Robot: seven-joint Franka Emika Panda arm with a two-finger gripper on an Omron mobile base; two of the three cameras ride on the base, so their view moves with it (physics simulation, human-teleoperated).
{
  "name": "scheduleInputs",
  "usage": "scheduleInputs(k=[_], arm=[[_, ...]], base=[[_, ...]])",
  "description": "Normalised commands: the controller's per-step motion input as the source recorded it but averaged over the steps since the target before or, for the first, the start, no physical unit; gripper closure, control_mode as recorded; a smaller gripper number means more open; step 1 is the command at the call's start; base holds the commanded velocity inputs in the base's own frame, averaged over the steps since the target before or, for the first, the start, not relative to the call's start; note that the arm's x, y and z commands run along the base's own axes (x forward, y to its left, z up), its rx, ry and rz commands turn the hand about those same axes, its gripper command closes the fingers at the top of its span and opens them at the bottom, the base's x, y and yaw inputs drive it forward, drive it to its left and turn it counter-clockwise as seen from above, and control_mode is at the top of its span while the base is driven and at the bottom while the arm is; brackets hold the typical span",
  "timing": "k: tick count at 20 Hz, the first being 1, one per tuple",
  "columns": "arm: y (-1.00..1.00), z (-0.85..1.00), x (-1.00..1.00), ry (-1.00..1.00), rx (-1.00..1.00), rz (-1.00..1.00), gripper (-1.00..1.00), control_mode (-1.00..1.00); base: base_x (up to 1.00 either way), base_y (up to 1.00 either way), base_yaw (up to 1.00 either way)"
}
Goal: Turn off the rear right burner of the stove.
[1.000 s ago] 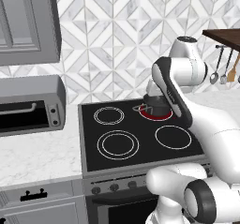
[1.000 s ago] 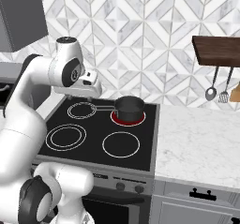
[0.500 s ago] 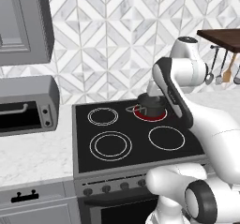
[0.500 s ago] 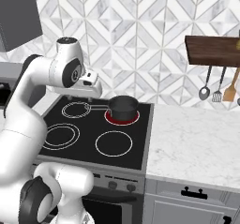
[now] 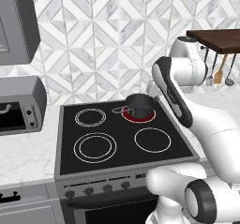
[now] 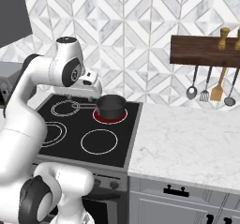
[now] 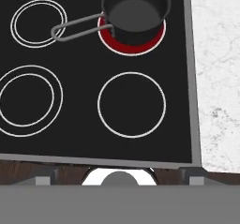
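The stove (image 5: 119, 145) is a black glass cooktop with four ring burners and a row of small knobs (image 5: 98, 189) on its grey front panel. The rear right burner (image 5: 139, 118) (image 6: 108, 119) (image 7: 132, 50) glows red. A small dark saucepan (image 5: 139, 105) (image 6: 111, 106) (image 7: 136, 10) stands on it, handle pointing left. My gripper (image 6: 89, 93) (image 7: 119, 178) hovers above the cooktop's front half, looking down, open and holding nothing. Its fingertips (image 7: 42, 177) stand wide apart, well clear of the pan and knobs.
A grey toaster oven (image 5: 18, 106) sits on the counter left of the stove. White marble counter (image 6: 187, 143) extends to the right, under a wooden rack (image 6: 206, 52) of hanging utensils. A grey cabinet (image 5: 14, 21) hangs at upper left.
The whole scene has slid left in both base views, so the base has driven to the right. Arm pose, pan and red burner look unchanged.
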Motion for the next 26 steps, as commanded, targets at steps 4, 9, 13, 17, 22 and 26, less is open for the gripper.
scheduleInputs(k=[4, 9, 13, 17, 22, 26], arm=[[0.0, 0.0, 0.0, 0.0, 0.0, 0.0, -1.0, 1.0], [0.0, 0.0, 0.0, 0.0, 0.0, 0.0, -1.0, 1.0], [0.0, 0.0, 0.0, 0.0, 0.0, 0.0, -1.0, -1.0], [0.06, 0.0, -0.07, 0.0, 0.0, 0.0, -1.0, -1.0], [0.74, -0.17, -0.4, 0.0, -0.1, 0.04, -1.0, -1.0], [1.0, -0.37, -0.66, 0.0, -0.23, 0.1, -1.0, -1.0]], base=[[0.0, -0.43, 0.03], [0.0, -0.31, 0.02], [0.0, 0.0, 0.0], [0.0, 0.0, 0.0], [0.0, 0.0, 0.0], [0.0, 0.0, 0.0]])
